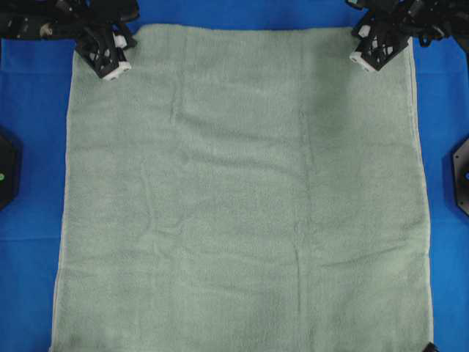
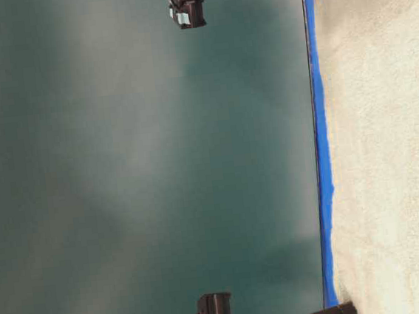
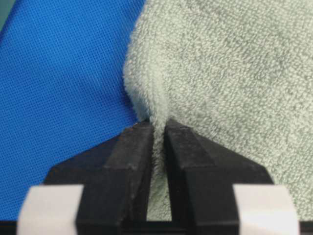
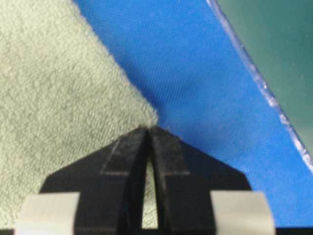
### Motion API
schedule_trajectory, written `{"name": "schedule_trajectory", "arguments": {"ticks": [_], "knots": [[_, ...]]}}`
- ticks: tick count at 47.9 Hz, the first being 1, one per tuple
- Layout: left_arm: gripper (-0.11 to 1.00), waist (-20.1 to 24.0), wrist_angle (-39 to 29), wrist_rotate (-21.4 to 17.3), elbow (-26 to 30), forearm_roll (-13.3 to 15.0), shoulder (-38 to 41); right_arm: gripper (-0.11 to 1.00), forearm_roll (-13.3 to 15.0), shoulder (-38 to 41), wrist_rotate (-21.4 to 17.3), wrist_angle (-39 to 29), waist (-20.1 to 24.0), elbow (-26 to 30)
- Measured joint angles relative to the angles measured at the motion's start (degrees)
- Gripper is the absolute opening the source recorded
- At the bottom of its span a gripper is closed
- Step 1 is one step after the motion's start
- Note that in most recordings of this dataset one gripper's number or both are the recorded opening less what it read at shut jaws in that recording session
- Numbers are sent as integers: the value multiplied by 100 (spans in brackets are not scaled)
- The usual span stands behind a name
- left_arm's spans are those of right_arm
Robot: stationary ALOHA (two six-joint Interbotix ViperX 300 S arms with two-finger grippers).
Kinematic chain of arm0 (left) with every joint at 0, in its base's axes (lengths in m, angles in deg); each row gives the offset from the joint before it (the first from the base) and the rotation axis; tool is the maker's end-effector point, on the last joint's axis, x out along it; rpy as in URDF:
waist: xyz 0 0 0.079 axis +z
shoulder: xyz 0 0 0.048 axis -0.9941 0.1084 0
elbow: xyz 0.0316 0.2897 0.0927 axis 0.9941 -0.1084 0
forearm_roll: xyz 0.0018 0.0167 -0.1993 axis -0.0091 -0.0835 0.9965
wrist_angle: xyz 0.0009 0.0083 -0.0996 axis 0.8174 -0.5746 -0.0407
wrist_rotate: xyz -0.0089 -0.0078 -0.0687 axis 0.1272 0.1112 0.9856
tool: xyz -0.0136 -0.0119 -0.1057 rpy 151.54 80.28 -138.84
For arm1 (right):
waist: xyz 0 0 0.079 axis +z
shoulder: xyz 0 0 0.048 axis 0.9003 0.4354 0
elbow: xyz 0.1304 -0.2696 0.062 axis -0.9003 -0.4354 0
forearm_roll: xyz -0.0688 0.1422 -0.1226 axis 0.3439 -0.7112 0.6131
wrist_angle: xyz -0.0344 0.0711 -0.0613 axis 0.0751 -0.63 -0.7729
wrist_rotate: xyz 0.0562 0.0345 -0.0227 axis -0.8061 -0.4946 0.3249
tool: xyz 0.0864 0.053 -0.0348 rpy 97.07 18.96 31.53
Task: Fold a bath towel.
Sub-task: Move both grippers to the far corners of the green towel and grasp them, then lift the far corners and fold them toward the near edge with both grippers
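The bath towel (image 1: 242, 198), pale sage-green terry, lies spread flat and covers most of the overhead view. My left gripper (image 1: 110, 57) sits at its far left corner. In the left wrist view this gripper (image 3: 159, 128) is shut on a pinched ridge of the towel (image 3: 230, 73). Near the far right corner is my right gripper (image 1: 375, 45). The right wrist view shows that gripper (image 4: 149, 129) shut on the towel's far edge, a little in from the corner (image 4: 58, 83). From table level, the towel (image 2: 390, 147) shows as a pale band on the right.
A bright blue cloth (image 1: 29, 95) lies under the towel and shows on both sides and along the far edge. Black arm bases stand at the left edge (image 1: 6, 172) and right edge (image 1: 462, 180). The blue cloth's edge (image 4: 264, 90) runs close to the right gripper.
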Motion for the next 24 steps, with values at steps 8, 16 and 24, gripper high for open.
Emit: {"name": "schedule_trajectory", "arguments": {"ticks": [8,16,24], "knots": [[5,0,-615,9,97,-9,-369,2,-9,-255,-26,-413,-9,26],[5,70,-1072,-105,492,-44,-1046,2,0,-879,18,-633,-149,229],[5,519,-1415,-492,976,-62,-1134,2,18,-1160,53,-765,-527,624]]}}
